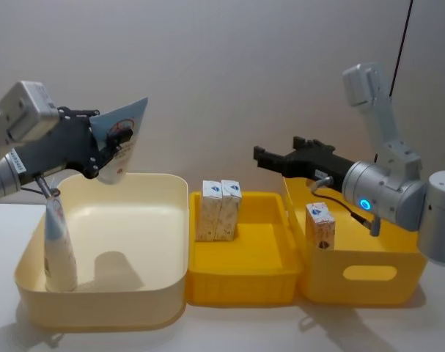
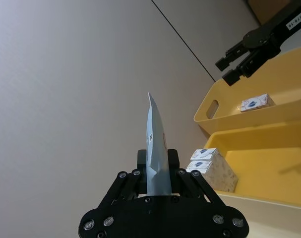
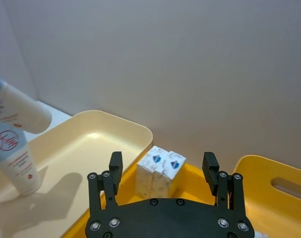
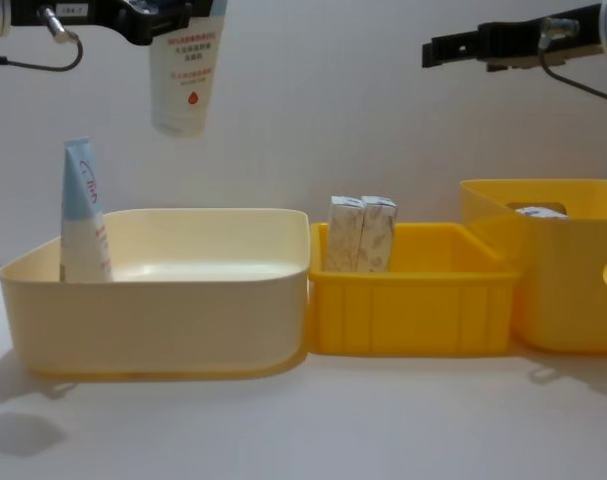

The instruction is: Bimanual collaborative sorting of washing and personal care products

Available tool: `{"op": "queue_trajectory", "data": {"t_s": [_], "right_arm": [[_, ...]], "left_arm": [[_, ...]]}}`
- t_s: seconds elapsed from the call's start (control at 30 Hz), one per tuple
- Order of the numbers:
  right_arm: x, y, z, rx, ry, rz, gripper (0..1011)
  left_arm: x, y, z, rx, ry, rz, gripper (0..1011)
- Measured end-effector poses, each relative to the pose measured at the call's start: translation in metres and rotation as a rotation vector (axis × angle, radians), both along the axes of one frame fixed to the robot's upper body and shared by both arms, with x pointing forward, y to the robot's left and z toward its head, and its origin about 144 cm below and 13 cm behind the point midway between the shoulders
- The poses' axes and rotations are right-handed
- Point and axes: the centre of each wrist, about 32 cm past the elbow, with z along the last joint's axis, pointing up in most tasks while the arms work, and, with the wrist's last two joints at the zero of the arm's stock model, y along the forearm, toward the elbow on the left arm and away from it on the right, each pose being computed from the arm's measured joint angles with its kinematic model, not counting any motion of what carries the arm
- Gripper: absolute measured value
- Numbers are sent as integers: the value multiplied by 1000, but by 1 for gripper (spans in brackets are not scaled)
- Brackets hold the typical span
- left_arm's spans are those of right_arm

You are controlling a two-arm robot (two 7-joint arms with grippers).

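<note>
Room for moving was widest over the pale cream bin [image 1: 160, 242], above whose back left rim a squeeze tube [image 1: 122, 139] was held clamped in the left gripper [image 1: 105, 150], cap end down and clear of the bin. A second tube [image 1: 59, 249] was stood upright against the left wall inside. Two speckled boxes [image 1: 218, 210] were seen touching at the back of the middle yellow bin [image 1: 240, 275], and one box [image 1: 321, 226] in the right yellow bin [image 1: 369, 275]. The right gripper [image 1: 270, 163] was hung high between those two bins, its fingers spread and holding nothing.
</note>
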Motion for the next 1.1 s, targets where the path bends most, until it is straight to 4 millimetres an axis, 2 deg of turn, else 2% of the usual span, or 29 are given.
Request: {"op": "queue_trajectory", "data": {"t_s": [0.6, 1.1], "right_arm": [[10, 23, -12, -49, -32, 172, 1001], [28, 48, -22, -140, -71, 381, 1001]], "left_arm": [[8, 6, 6, -36, 13, -76, 235], [15, 0, 6, -56, 26, -153, 234]]}}
